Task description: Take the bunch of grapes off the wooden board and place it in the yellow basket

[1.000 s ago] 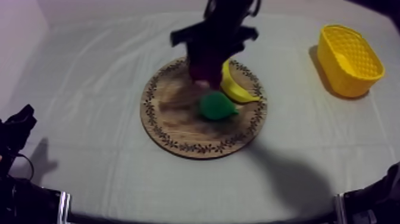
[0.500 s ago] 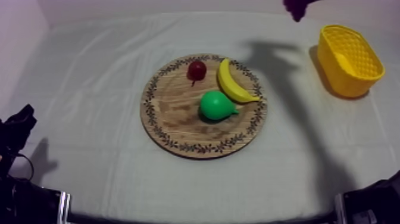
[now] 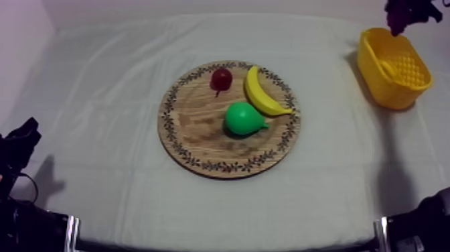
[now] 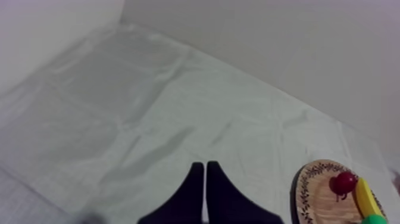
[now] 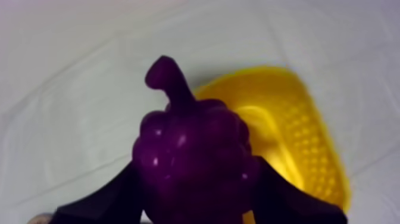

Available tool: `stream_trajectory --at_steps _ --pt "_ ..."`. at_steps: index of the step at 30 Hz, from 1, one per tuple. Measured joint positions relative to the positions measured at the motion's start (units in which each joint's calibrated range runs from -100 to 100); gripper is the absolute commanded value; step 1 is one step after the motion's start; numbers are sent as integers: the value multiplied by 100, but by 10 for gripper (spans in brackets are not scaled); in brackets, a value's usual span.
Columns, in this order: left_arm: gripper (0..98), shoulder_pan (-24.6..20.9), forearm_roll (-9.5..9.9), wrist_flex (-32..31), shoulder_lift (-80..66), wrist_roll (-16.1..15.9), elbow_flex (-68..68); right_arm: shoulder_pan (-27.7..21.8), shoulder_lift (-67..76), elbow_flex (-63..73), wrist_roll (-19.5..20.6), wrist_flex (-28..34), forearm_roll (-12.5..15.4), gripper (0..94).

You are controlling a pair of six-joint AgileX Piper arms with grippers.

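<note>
The bunch of grapes [image 5: 190, 155] is off the wooden board [image 3: 194, 127] and hangs in the air near the yellow basket [image 3: 385, 90], grasped by the right jaws. In the right wrist view the two black fingers [image 5: 107, 196] press on both sides of the bunch, with its stem pointing away from them. In the top view the grapes [image 3: 402, 13] appear high, about at the far rim of the basket.

The main risk, I think, is a release at the wrong place. In the right wrist view the basket [image 5: 297, 119] lies beyond the bunch and partly to one side of it, so I cannot tell that the grapes are really over the opening. If the jaws let go now, the bunch may hit the rim and fall on the counter [image 3: 100, 80] beside the basket. A drop from this height may also let it bounce out, or push the light basket over. The bunch is lumpy and shiny, so it may slip in the grip during a quick move.

The basket itself holds no fruit that I can see; its inside shows yellow mesh. The board, well apart from the basket, carries a small red fruit [image 3: 221, 78], a banana [image 3: 261, 94] and a pear [image 3: 242, 118], near to one another.

The left jaws are clenched on nothing, lying together as a narrow wedge over the cloth, far from the basket.
</note>
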State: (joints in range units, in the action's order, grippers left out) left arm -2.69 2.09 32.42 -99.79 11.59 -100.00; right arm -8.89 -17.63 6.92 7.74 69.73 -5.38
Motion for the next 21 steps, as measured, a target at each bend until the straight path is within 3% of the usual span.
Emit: stream_trajectory --at_steps 3,7,10,16,21 --pt "1 0 0 0 0 0 0 -150 -261 61 -36 -14 -70 279" --pt "1 0 0 0 0 0 0 -224 -411 -17 -56 -153 -96 534" --pt "1 0 0 0 0 0 0 -294 -397 -213 -153 -380 -78 650" --pt "1 0 0 0 0 0 0 -343 36 -862 -423 -896 91 740" --pt "1 0 0 0 0 0 0 -251 757 -1517 -557 -993 198 691"
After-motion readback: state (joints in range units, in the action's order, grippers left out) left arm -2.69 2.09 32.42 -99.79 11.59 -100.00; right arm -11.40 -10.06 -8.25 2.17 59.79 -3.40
